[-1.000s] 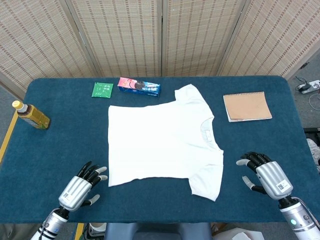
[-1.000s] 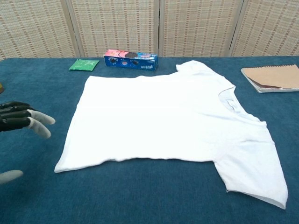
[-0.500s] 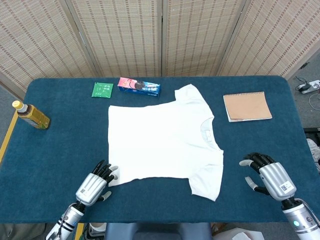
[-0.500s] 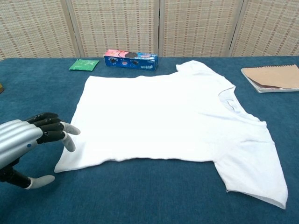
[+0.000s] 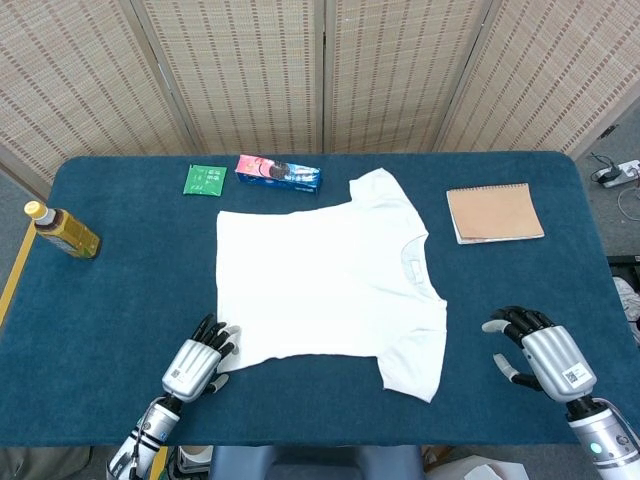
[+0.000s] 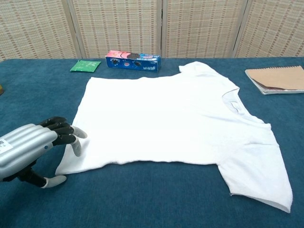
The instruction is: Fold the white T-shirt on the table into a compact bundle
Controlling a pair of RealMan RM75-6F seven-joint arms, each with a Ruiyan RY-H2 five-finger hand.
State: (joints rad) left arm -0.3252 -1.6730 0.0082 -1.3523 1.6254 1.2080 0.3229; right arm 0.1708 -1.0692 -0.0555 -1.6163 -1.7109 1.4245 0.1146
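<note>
- Flatly, the white T-shirt lay spread out in the middle of the blue counter, neck toward the right and hem toward the left.
- The left robot hand sat at the shirt's near-left hem corner; its fingertips reached the fabric edge there, fingers only loosely curved, and it gripped nothing that the views showed.
- The right robot hand hovered over bare counter near the front right, well apart from the near sleeve, fingers spread and holding nothing; the chest view did not show it.
- A blue cookie box lay along the far side, just beyond the shirt's far hem corner.
- A green packet lay just left of that box.
- A tea bottle with a yellow cap stood upright near the left edge, well apart from the shirt.
- A brown spiral notebook rested on the right, beyond the collar and apart from the cloth.
- Woven folding screens stood behind the counter.
- Nothing rested on top of the shirt itself.
</note>
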